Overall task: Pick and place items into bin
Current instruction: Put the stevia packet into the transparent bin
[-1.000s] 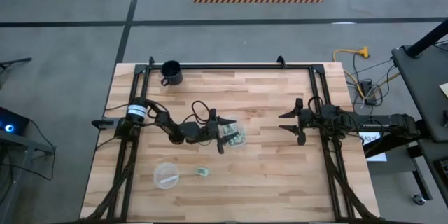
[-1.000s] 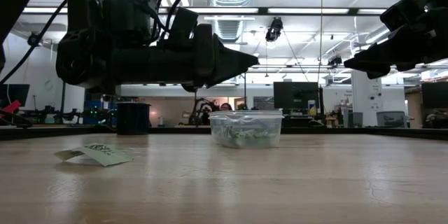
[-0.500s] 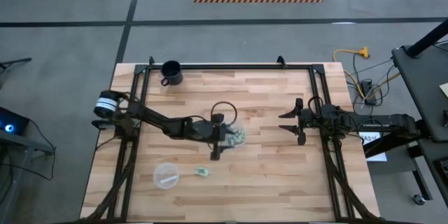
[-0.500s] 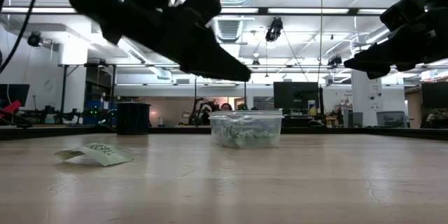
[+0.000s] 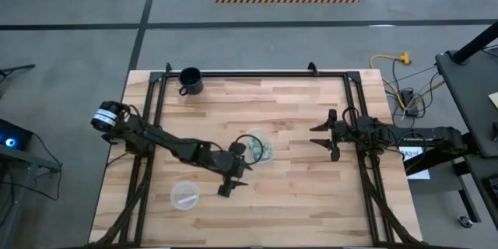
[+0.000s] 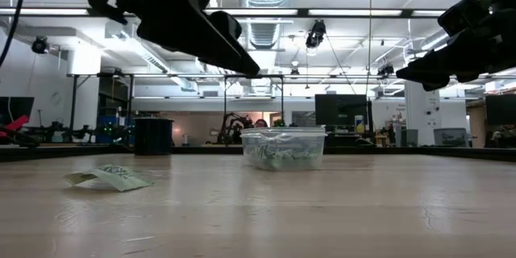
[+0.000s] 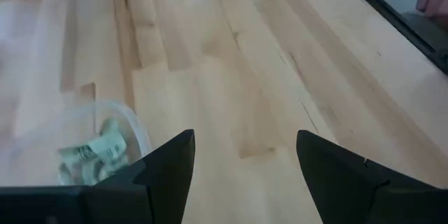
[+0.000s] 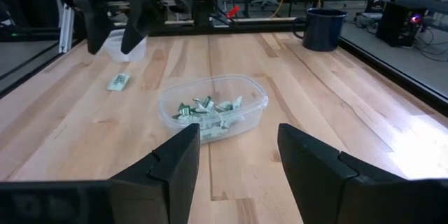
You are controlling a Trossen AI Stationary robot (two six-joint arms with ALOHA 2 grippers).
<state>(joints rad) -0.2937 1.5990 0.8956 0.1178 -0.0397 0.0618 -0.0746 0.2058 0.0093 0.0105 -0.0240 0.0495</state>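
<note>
Nearly done, by my read: the bin, a small rectangular clear plastic tub (image 8: 213, 109), already holds a heap of the small pale-green and white wrapped pieces (image 8: 208, 111), and only one loose wrapped piece (image 8: 120, 82) shows on the wood, apart from the tub toward the table's front edge, between it and the flatter clear round dish with a white strip (image 5: 185, 195). The left gripper (image 5: 230, 180) hangs above that spot with fingers spread and nothing between them; from above it hides the piece, so I place it from the low and right wrist views. Remaining work, as I judge it: descend, pinch that last piece, carry it to the tub, drop. The right gripper (image 5: 331, 135) waits off to the right side, fingers apart, empty. Surface is a pale butcher-block wooden table (image 5: 296, 194) with a black rail frame; a black mug with a handle (image 5: 190, 81) sits at the far left corner. Beyond: grey concrete floor, a yellow cable (image 5: 387, 62), a workshop with monitors and ceiling lights.
</note>
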